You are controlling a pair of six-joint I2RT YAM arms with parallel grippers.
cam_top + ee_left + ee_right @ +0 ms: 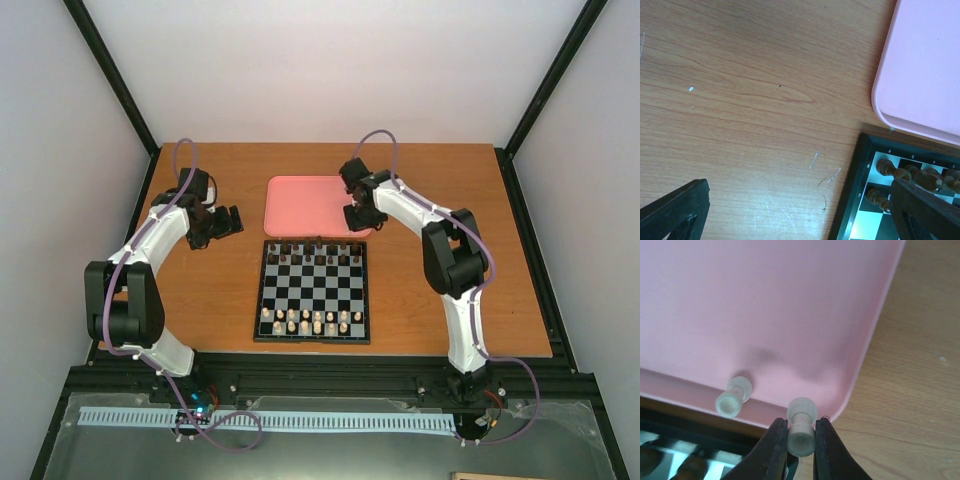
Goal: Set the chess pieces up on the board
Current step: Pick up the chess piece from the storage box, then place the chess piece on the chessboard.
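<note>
L gripper [230, 222] hovers wide open, holding nothing, over bare table [210, 310] left of the board [313, 290]. On the board: dark pieces [312, 252] on far rows, cream chess pieces [310, 322] on near rows. Pink tray [300, 200] sits behind it. R gripper [801, 426], at tray's near-right corner, is pinched on a cream piece [802, 411]. A second piece [733, 397] lies just beside. Risks: grip looks near one end, so piece may pivot or slip on lift. Carried low, it could topple the dark row.
</note>
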